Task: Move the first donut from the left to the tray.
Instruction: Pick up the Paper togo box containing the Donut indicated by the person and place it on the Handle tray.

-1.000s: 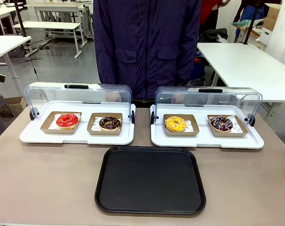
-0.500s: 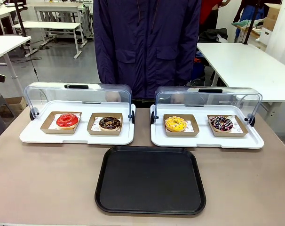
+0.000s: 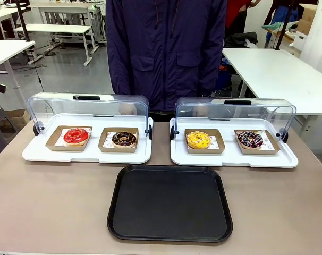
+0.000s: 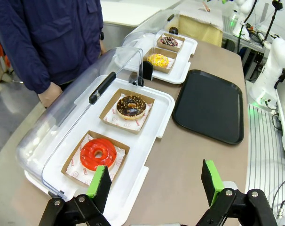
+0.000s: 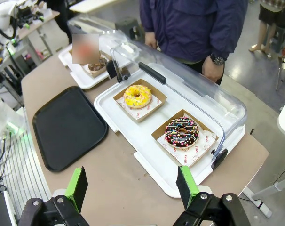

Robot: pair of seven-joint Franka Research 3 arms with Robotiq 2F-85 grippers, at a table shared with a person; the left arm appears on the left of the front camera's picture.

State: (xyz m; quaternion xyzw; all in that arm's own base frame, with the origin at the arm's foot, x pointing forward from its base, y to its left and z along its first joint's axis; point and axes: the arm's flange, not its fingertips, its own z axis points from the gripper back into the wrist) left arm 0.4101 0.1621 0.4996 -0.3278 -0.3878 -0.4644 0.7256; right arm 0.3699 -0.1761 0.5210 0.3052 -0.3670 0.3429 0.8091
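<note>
The red donut [image 3: 76, 136] sits in its brown cardboard holder [image 3: 53, 139] at the left end of the left-hand white tray [image 3: 33, 153], under the raised clear lid [image 3: 86, 109], with the chocolate donut [image 3: 124, 139] just beside it. The black tray [image 3: 169, 204] lies bare on the desk [image 3: 54, 202] nearer to me, between the two white trays and my side.

My left end effector [image 4: 155, 181] hangs above the near corner of that white tray with its jaws spread wide and nothing between them. The donut is just ahead of the left pad. My right end effector [image 5: 132, 186] is also wide and empty, over the other white tray.

I judge the donut to be light, soft and easily crushed, and its glossy icing sticky and quick to smear. So I would rather not pinch the ring itself. The holder looks stiff enough to carry it, so I would close on two opposite walls of the cardboard, low and gently, and keep it level so the donut does not slide out. The lid's front edge stands close behind, so I should come in from the open near side.

Against the front view of a moment ago nothing has shifted. The donuts, lids, black tray and the person [image 3: 166, 53] all stand as they did.
</note>
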